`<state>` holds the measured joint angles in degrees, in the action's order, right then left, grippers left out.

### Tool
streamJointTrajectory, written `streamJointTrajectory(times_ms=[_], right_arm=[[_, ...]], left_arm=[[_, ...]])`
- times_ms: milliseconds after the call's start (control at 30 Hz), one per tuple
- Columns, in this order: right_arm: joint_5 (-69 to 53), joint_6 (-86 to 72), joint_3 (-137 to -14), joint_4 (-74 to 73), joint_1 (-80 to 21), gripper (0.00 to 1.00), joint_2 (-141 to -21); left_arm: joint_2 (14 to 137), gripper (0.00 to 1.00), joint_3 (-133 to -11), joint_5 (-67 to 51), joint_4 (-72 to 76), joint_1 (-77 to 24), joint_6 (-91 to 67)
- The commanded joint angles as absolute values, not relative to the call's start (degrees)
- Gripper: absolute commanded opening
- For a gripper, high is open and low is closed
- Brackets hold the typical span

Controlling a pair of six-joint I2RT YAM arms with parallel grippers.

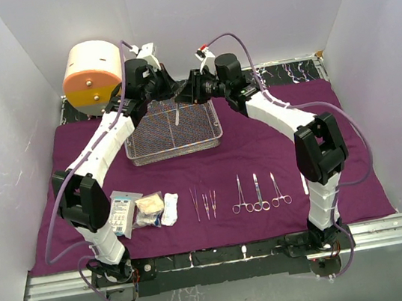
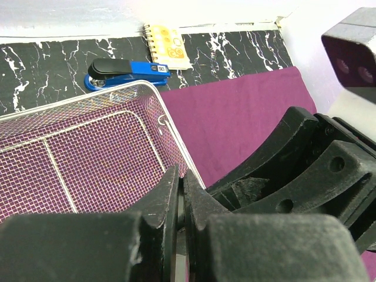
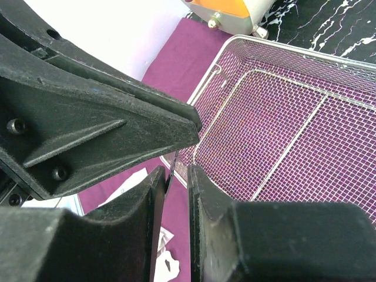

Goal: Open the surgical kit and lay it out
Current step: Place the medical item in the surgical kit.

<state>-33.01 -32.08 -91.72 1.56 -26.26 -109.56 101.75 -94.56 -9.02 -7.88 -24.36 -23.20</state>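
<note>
While both arms meet over the wire-mesh tray (image 1: pixel 175 153), I log left gripper (image 2: pixel 182 176) clamped on a slim white instrument (image 1: pixel 177 114), right gripper (image 3: pixel 176 173) nearly closed around it, grip I cannot tell, purple wrap (image 1: pixel 262 156) spread under the tray, forceps (image 1: pixel 257 196) in a row on the tray's near side.

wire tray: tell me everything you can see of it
The tray is a rectangular silver wire-mesh basket with low walls, a thicker wire rim and a small wire handle on an end wall. Stiffening wires cross its floor. It sits flat on the purple cloth at rear centre, and the cloth shows through the mesh. The parts of the floor seen in the wrist views hold nothing.
</note>
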Motion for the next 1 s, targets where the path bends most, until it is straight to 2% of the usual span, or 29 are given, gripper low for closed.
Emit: streamJointTrajectory(times_ms=[0,133,267,367,433,533,600,767,967], right_arm=[[-31.99,-32.25,-95.0,2.99,-26.59,0.18,-109.33],[-32.29,-32.41,-95.34,2.99,-26.63,0.12,-109.51],[-32.3,-32.08,-95.6,2.71,-26.53,0.01,-109.44],[-31.7,-30.26,-94.95,1.49,-26.39,0.0,-108.59],[-31.77,-28.3,-93.6,0.44,-26.0,0.0,-107.4],[-33.11,-24.3,-89.14,-0.87,-24.14,0.0,-103.29],[-35.05,-20.35,-84.56,-1.87,-21.99,0.0,-99.37],[-36.53,-5.78,-74.84,-17.43,-14.09,0.0,-89.02],[-35.41,13.67,-68.45,-40.09,3.15,0.0,-79.61]], left_arm=[[97.65,0.0,-94.26,-9.22,-7.56,-24.7,-23.91],[97.56,0.0,-93.92,-9.24,-7.41,-24.7,-23.78],[97.48,0.0,-93.25,-10.05,-6.59,-24.7,-22.75],[97.11,0.01,-92.38,-11.17,-5.74,-24.7,-20.91],[96.46,0.18,-91.93,-12.57,-5.4,-24.7,-18.83],[95.27,0.51,-91.75,-14.32,-6.16,-24.63,-15.52],[94.33,0.64,-91.68,-15.02,-7.4,-24.54,-13.75],[92.21,0.8,-90.97,-16.73,-10.25,-24.43,-8.94],[90.42,0.86,-87.4,-17.41,-9.35,-24.41,-6.25]])
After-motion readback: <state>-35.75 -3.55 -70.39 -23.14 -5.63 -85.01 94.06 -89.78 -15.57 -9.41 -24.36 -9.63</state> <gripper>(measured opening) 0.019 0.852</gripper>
